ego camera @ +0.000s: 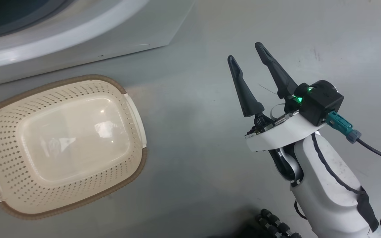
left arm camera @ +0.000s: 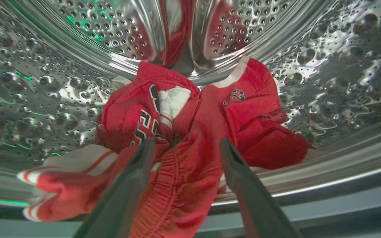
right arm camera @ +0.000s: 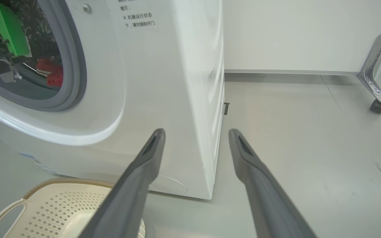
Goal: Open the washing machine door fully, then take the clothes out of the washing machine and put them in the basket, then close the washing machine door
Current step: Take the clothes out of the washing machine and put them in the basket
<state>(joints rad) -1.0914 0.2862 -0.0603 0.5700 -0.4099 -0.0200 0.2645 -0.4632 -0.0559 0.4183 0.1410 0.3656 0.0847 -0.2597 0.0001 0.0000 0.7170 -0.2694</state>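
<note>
Unloading step: left gripper (left arm camera: 188, 142), fingers wide, at crumpled red-and-white jerseys (left arm camera: 184, 109) inside perforated steel drum (left arm camera: 28, 82); right gripper (ego camera: 244, 51) wide, empty. Next: pinch, lift.

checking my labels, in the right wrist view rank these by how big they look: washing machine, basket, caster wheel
1. washing machine, by far the largest
2. basket, though cut off at the picture's edge
3. caster wheel, smallest; it stands farther from the camera, so its look may mislead
</note>
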